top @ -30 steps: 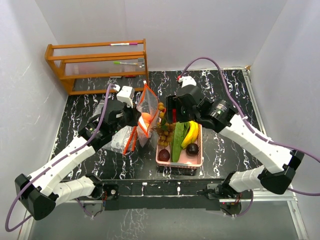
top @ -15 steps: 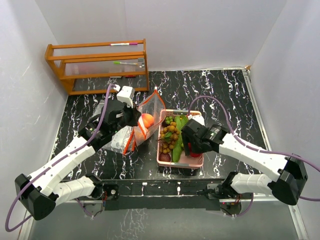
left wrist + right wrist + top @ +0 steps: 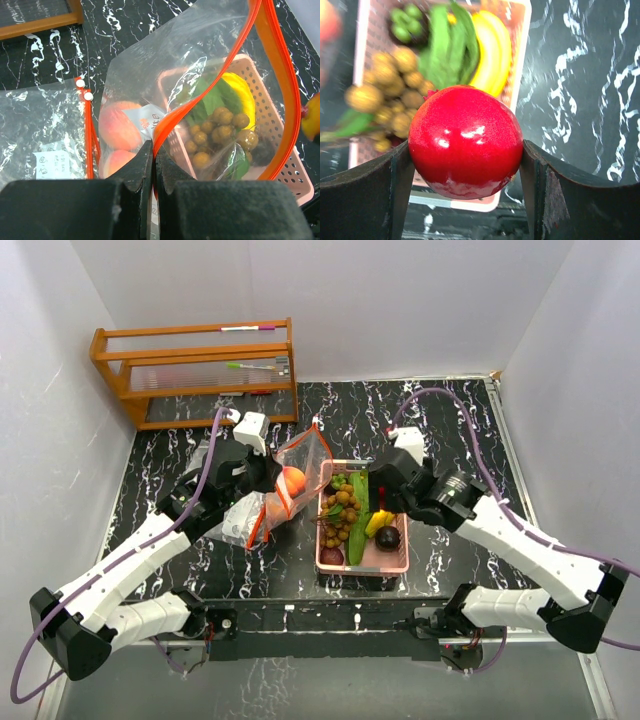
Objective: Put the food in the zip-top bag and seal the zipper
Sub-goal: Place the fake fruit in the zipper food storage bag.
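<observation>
Food lies in two places. We note two round orange fruits [image 3: 119, 131] inside the clear zip-top bag [image 3: 200, 50] with an orange zipper. A tan longan bunch [image 3: 340, 508], green cucumbers [image 3: 357, 525], a yellow banana [image 3: 378, 521] and a dark purple fruit [image 3: 387, 537] sit in the pink perforated plastic basket [image 3: 396, 562] on the black marbled surface [image 3: 450, 420]. The left hand [image 3: 153, 162] is pinched together on the bag's rim, its mouth agape just beside the basket. The right hand [image 3: 466, 172] is clamped on a glossy red round fruit [image 3: 465, 132] above the basket.
</observation>
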